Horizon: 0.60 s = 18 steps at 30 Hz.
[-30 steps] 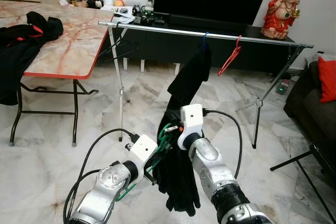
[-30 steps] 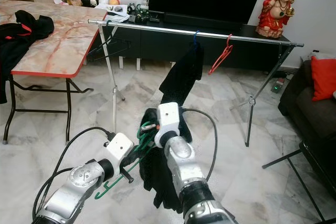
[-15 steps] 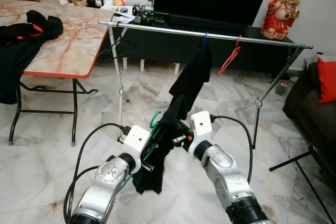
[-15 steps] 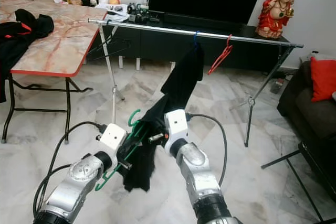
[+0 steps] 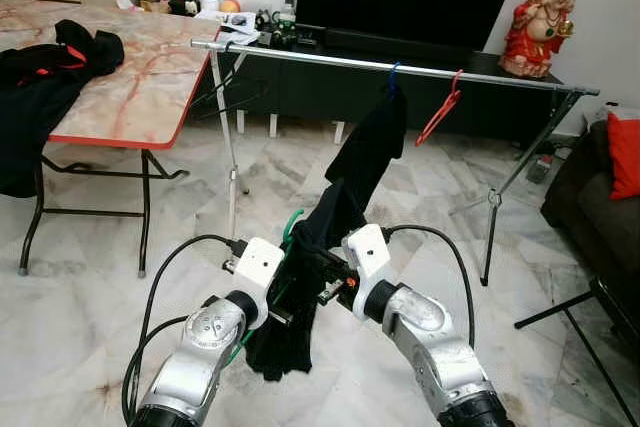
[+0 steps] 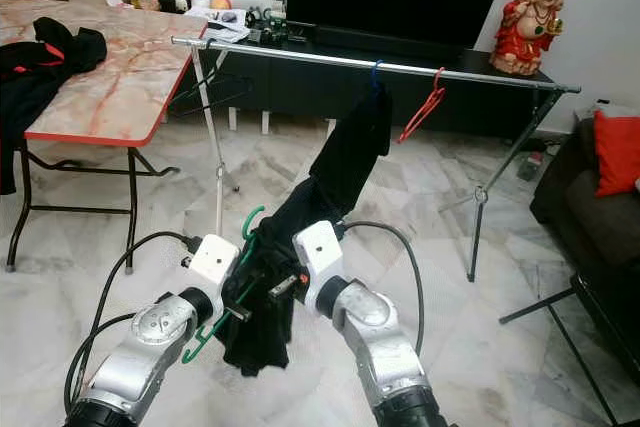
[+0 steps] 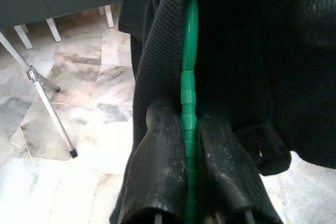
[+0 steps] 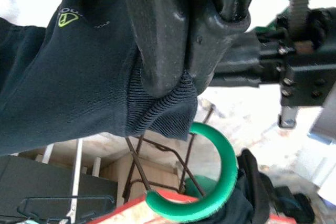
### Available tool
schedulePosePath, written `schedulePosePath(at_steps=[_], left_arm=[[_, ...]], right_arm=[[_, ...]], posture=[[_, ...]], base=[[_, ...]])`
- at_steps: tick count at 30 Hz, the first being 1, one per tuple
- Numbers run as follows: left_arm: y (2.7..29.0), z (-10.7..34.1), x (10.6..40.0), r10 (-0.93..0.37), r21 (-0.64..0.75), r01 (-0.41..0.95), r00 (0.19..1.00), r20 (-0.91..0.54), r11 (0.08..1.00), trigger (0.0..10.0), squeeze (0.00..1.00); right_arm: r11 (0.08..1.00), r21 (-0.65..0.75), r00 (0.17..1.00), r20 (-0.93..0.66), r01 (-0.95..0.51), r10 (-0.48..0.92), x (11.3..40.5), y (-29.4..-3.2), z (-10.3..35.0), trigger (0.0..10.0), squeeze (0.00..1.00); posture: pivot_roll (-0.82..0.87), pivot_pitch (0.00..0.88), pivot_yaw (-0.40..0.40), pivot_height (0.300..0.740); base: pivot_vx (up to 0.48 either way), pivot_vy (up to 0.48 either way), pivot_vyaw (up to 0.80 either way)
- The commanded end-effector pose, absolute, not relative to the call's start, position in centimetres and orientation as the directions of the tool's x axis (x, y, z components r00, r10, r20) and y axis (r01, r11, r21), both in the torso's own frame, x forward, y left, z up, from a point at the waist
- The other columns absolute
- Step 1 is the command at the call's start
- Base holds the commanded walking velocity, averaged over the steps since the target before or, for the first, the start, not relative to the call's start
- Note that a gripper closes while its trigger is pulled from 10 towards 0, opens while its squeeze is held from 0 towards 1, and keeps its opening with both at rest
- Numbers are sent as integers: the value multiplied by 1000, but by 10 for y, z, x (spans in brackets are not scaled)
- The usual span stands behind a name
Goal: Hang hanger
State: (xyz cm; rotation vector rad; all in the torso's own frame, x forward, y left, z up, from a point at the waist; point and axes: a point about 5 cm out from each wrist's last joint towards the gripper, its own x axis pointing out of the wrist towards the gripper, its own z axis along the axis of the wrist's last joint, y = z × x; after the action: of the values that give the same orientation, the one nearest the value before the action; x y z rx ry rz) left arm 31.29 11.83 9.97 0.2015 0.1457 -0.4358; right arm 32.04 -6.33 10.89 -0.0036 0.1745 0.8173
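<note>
Your left gripper (image 7: 190, 145) is clamped on the green hanger (image 7: 188, 103) — fingers (image 7: 160, 166) pressed together either side of its plastic bar, black garment (image 5: 310, 277) draped over it. Your right gripper (image 8: 181, 72) pinches the garment's ribbed edge, fingers (image 8: 157, 40) closed on the fabric right beside the hanger's hook (image 8: 207, 192).

Landmark is the rail (image 5: 400, 69), a metal bar on tripod legs across the room in front of the TV unit (image 5: 330, 57). The hanger and garment sit well below and in front of the rail, held between both arms near its left-centre stretch; the hook (image 5: 291, 224) pokes up above the fabric, not touching the rail. On the rail itself: a second black garment (image 5: 372, 142) hangs from a blue hook (image 5: 391, 72) about mid-rail, a red hanger (image 5: 440, 107) just to its right, tilted. A dark wire hanger (image 5: 225, 92) dangles near the rail's left end.

Left of the rail stands a marble-top table (image 5: 150, 77) with red edge — dark clothing (image 5: 40, 87) piled on it and spilling over its side. Beyond the rail's right end, a red figurine (image 5: 543, 12) on the unit; a red cushion (image 5: 624, 152) on a dark sofa further right. Floor is pale marble tile (image 5: 90, 287).
</note>
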Motion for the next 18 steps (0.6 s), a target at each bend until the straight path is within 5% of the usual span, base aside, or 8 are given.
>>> schedulePosePath(at_steps=[1,2,3,18], left_arm=[[113,111,317,-421,160,436,899,-124,885,10000,0],[113,112,317,-424,158,439,898,-121,884,10000,0],[112,112,317,-429,157,442,896,-113,883,10000,0],[119,114,317,-435,140,444,896,-87,885,10000,0]], right_arm=[[689,45,674,-170,-723,719,319,-67,109,10000,0],[701,35,686,-176,-712,706,321,-70,109,10000,871],[710,36,694,-185,-703,696,323,-72,109,10000,1000],[676,-140,681,-306,-723,665,320,-93,105,10000,1000]], posture=[[134,0,-142,740],[132,0,-142,740],[132,0,-142,740],[130,0,-150,740]], base=[[0,0,0],[0,0,0],[0,0,0],[0,0,0]])
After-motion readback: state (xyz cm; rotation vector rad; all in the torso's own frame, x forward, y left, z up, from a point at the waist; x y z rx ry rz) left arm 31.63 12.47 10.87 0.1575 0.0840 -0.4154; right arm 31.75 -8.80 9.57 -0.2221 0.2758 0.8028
